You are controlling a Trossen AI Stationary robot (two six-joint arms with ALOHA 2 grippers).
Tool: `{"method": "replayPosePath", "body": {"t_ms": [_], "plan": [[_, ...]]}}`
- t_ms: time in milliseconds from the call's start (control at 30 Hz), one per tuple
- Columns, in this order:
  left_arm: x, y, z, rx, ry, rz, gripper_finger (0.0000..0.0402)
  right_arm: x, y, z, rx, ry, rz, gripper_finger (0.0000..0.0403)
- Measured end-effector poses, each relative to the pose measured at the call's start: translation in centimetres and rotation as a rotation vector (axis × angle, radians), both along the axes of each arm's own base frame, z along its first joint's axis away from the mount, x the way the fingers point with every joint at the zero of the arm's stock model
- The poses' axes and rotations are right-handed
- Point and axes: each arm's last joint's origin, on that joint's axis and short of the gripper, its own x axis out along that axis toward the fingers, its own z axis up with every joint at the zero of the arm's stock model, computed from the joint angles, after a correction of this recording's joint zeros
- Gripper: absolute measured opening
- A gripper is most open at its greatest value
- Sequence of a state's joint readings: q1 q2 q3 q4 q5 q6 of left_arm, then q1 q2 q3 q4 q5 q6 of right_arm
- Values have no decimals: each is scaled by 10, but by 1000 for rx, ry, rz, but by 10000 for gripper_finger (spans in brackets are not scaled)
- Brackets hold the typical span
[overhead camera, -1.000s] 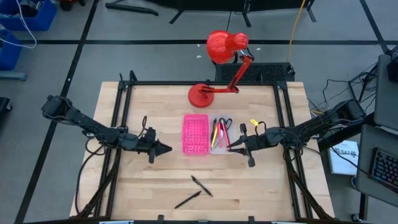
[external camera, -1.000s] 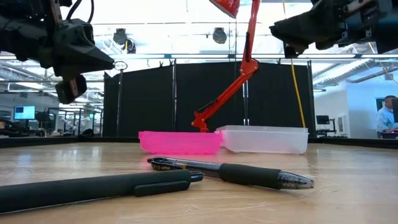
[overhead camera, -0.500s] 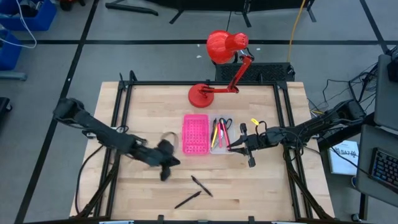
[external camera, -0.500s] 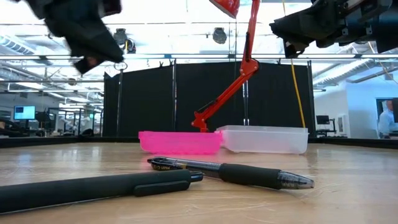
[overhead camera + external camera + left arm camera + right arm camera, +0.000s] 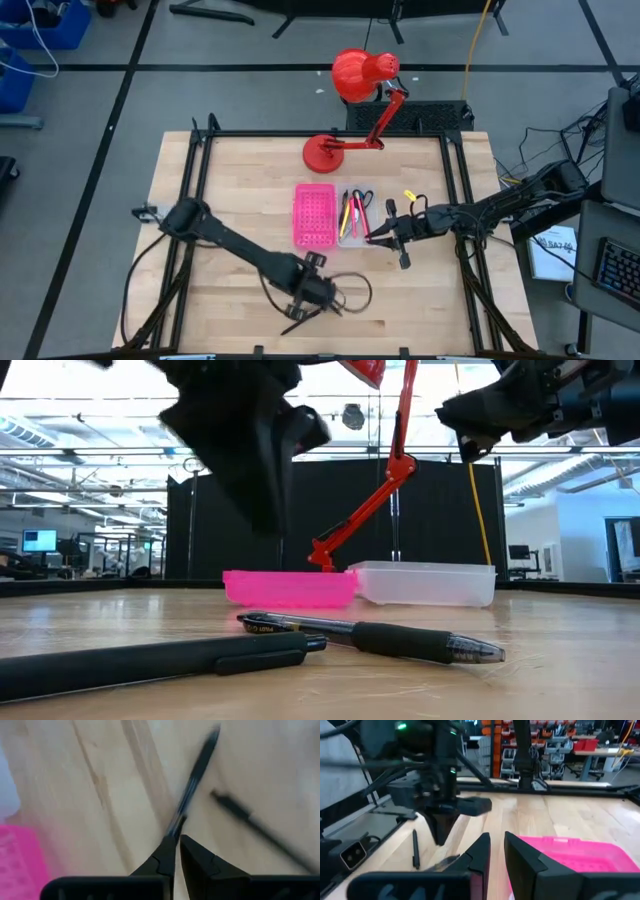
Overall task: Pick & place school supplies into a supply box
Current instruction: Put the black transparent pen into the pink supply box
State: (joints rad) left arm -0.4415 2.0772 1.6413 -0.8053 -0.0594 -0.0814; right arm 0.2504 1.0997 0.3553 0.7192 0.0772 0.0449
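Observation:
Two black pens lie flat on the wood near the table's near edge, one (image 5: 318,291) (image 5: 370,637) (image 5: 195,780) and the other (image 5: 302,321) (image 5: 150,665) (image 5: 250,817). My left gripper (image 5: 332,300) (image 5: 252,510) (image 5: 177,840) hovers above them, pointing down, shut and touching nothing. The supply box sits at mid-table: a pink perforated half (image 5: 313,215) (image 5: 288,588) joined to a clear tray (image 5: 353,218) (image 5: 425,583) holding pens and scissors. My right gripper (image 5: 372,236) (image 5: 495,840) is slightly open, held in the air by the tray's right near corner.
A red desk lamp stands behind the box, base (image 5: 325,153) on the table and head (image 5: 360,72) past the far edge. A small yellow thing (image 5: 408,197) lies right of the tray. A black frame (image 5: 200,150) borders the table. Bare wood lies left of the pens.
My left arm has swung from the table's left middle toward the near edge and the right, ending over the two black pens, much closer to the low camera. The right arm, the box and the pens have kept still.

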Motion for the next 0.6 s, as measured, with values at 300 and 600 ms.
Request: {"method": "replayPosePath", "body": {"t_ms": [300,600], "plan": [[8,-12,-10,131,72,-200,115,-1,0,-8,1,85,0,46],[24,-13,-7,3,-51,-259,218,-1,0,-8,-1,86,0,45]]}}
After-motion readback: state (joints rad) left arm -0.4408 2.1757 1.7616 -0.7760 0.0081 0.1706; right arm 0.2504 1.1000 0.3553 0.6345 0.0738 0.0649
